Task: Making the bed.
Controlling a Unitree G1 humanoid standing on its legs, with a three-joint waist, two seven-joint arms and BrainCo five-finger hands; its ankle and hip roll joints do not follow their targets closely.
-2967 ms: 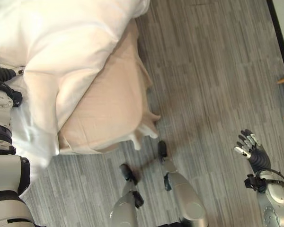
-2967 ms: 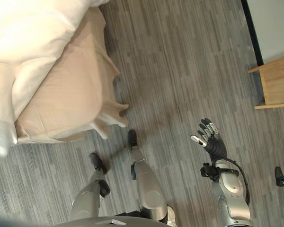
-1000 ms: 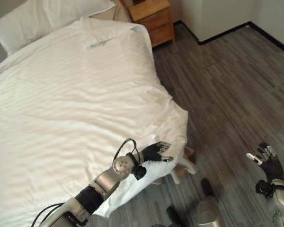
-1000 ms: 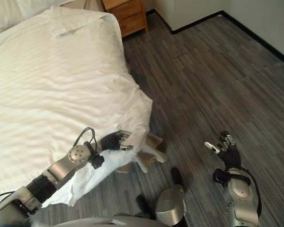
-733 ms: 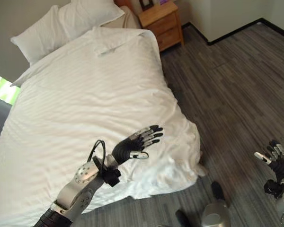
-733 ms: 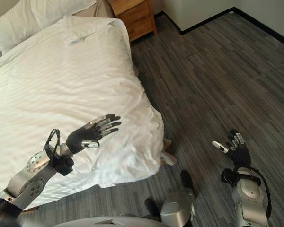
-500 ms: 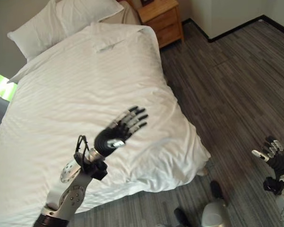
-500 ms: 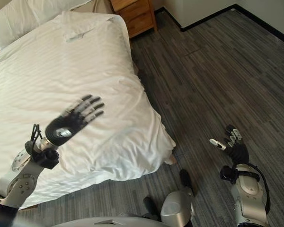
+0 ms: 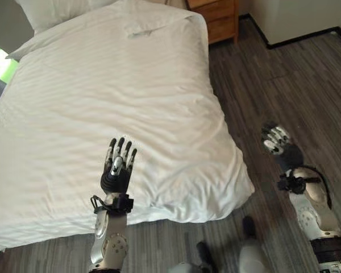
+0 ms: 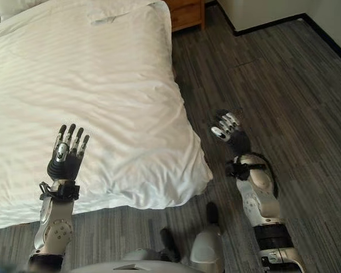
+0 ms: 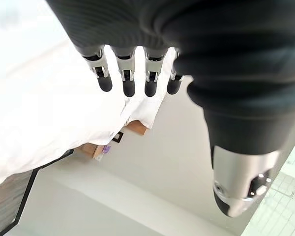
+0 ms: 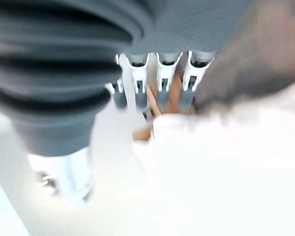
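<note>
A white striped duvet covers the bed and hangs over its foot corner. White pillows lie at the head. My left hand is raised above the duvet's near edge, fingers straight and open, holding nothing. My right hand is up over the floor beside the bed's corner, also open and empty. In the left wrist view the fingers point straight out past the duvet. In the right wrist view the fingers are straight too.
A wooden nightstand stands by the head of the bed at the right. Grey wood-plank floor spreads to the right of the bed, with a white wall and dark skirting at the far right.
The camera has tilted up and shifted. My left hand has let go of the duvet corner and risen, fingers pointing up. My right hand has lifted and moved closer to the bed corner.
</note>
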